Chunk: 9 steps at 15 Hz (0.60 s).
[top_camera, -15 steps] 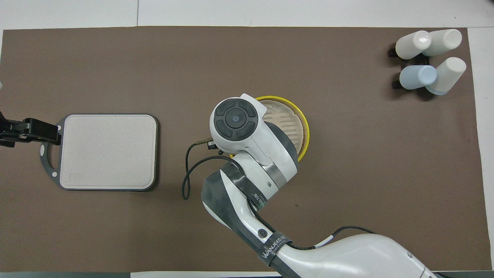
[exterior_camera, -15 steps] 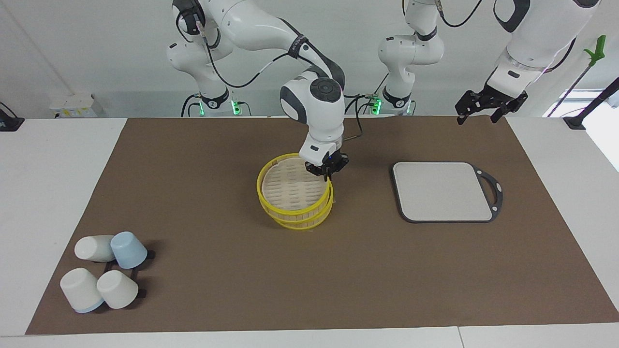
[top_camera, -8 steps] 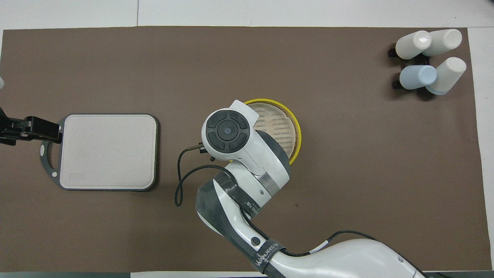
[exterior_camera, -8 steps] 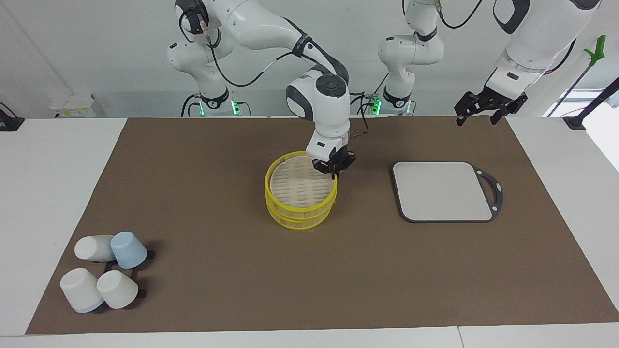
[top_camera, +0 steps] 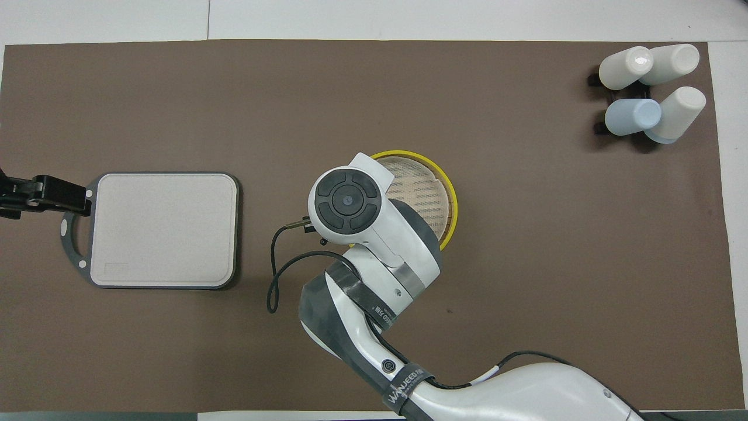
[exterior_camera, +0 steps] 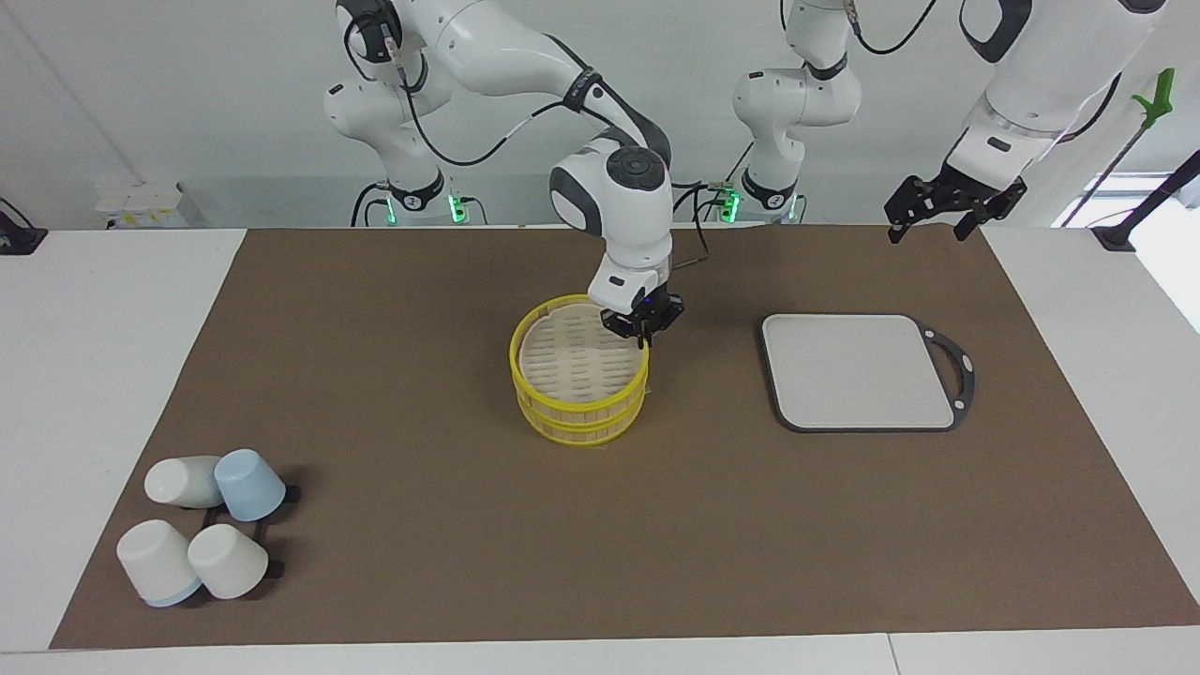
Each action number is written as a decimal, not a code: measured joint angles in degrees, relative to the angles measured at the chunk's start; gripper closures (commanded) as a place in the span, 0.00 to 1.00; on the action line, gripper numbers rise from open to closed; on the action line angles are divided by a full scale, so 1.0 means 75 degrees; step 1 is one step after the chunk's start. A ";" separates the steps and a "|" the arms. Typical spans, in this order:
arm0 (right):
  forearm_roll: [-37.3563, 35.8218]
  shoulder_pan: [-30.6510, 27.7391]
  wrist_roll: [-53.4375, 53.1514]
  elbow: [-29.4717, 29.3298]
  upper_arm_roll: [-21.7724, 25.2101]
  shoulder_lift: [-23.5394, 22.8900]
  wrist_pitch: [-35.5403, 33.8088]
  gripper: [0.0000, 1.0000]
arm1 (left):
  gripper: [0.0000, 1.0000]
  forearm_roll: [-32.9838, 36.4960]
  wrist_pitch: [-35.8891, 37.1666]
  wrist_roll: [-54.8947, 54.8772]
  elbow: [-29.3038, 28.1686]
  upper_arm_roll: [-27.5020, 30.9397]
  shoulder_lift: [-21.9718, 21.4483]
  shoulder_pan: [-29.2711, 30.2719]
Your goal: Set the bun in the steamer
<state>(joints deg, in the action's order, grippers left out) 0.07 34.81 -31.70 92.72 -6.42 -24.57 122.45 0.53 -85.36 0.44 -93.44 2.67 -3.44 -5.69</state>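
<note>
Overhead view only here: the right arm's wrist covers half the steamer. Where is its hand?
Observer: The right hand is down at the steamer rim, on the side toward the left arm's end of the table.
Operator: Bun inside?
Observer: No bun shows. The facing view shows the whole slatted floor, and it is bare.
Operator: Left hand looks like it is on the board handle.
Observer: It is not. The left hand waits open in the air, well above the mat and clear of the grey board.
</note>
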 measured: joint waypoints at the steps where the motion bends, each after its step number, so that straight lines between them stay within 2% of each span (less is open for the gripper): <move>1: 0.0004 0.0001 -0.0001 0.0033 0.0000 -0.0001 -0.0001 0.58 | 0.00 0.0000 0.0000 -0.0006 0.0000 0.0000 0.0000 0.0000; 3: 0.0004 -0.0001 -0.0002 0.0138 0.0008 -0.0003 -0.0035 0.57 | 0.00 -0.0001 0.0000 -0.0018 0.0000 0.0000 0.0000 0.0000; 4: 0.0004 -0.0003 -0.0002 0.0138 0.0010 0.0002 -0.0035 0.49 | 0.00 -0.0001 -0.0002 -0.0021 0.0000 0.0000 0.0000 0.0000; 5: 0.0004 -0.0005 -0.0002 0.0135 0.0013 0.0004 -0.0036 0.07 | 0.00 -0.0001 -0.0006 -0.0022 0.0000 0.0000 0.0000 0.0000; 6: 0.0004 -0.0008 -0.0002 0.0120 0.0019 0.0006 -0.0036 0.00 | 0.00 -0.0001 -0.0008 -0.0022 0.0000 0.0000 0.0000 0.0000; 9: -0.0007 -0.0012 -0.0002 -0.0256 0.0035 0.0023 -0.0456 0.00 | 0.00 -0.0002 -0.0008 -0.0028 0.0000 0.0000 0.0000 0.0000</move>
<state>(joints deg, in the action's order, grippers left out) 0.02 34.72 -31.71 90.80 -6.16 -24.39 119.03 0.51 -85.42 0.22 -93.44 2.67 -3.44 -5.69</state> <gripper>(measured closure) 0.322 0.000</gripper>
